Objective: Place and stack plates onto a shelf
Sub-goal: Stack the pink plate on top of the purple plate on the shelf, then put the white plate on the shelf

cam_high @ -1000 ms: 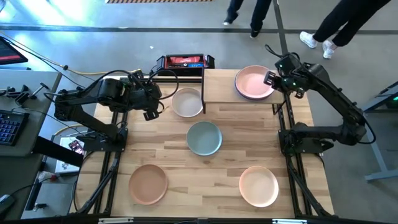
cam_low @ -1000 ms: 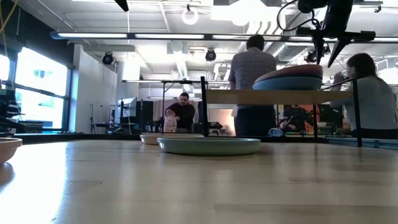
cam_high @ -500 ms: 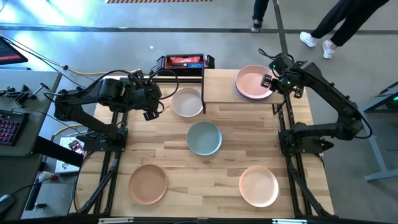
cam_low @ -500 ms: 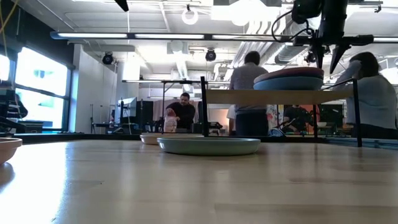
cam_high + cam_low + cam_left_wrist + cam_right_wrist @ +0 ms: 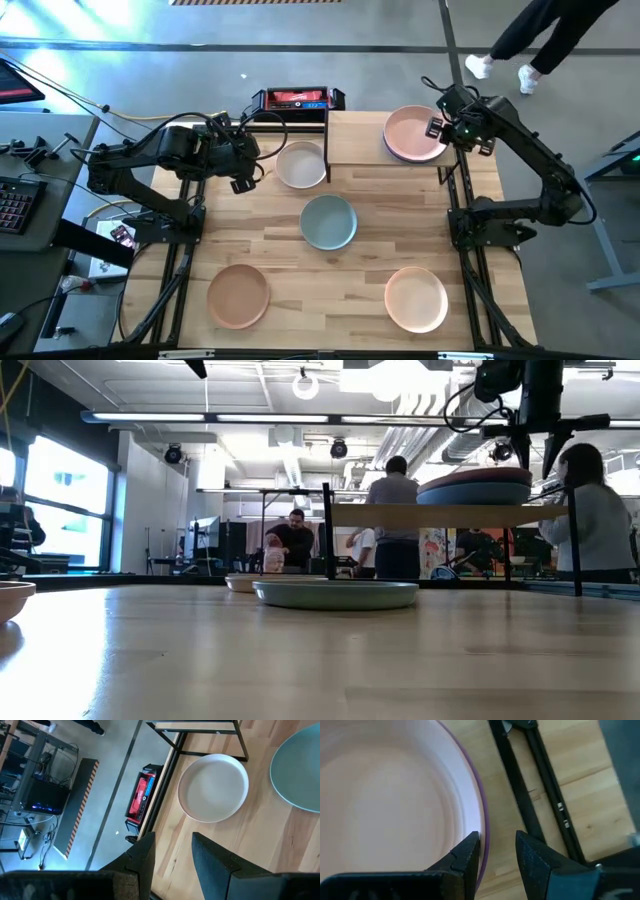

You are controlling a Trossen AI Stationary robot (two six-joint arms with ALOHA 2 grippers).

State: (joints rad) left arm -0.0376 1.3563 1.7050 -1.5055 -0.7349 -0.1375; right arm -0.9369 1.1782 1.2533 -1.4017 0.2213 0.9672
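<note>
Taking the shelf (image 5: 385, 140) as the landmark, the things lie as follows, nearest the front edge of the bench (image 5: 280, 240) first. The tan plate (image 5: 238, 295) and the peach plate (image 5: 416, 298) sit well apart from the shelf, at the front of the bench, tan towards the left arm's side and peach towards the right arm's side. Between them and the shelf rests the sage green plate (image 5: 328, 221), lying flat on the slats and showing as the nearest full plate in the low view (image 5: 335, 593). The beige plate (image 5: 301, 165) sits just beside the shelf's left end, close to its black leg (image 5: 242, 745).

On the shelf itself, at its right end, stands a stack: the pink plate (image 5: 414, 131) on top, a purple rim (image 5: 484, 827) showing just beneath it, and a blue plate (image 5: 475, 493) lower in the stack.

The right gripper (image 5: 447, 124) is at the stack's right edge, its jaws spread a little, with the rim of the pink plate lying near the gap (image 5: 496, 854); whether they touch it cannot be told. The left gripper (image 5: 243, 172) hovers left of the beige plate, beyond the shelf's left end, its jaws spread and holding nothing (image 5: 172, 852).

Behind the shelf, off the bench, sits a red and black box (image 5: 297, 99). Farther off, people (image 5: 395, 520) stand in the room.
</note>
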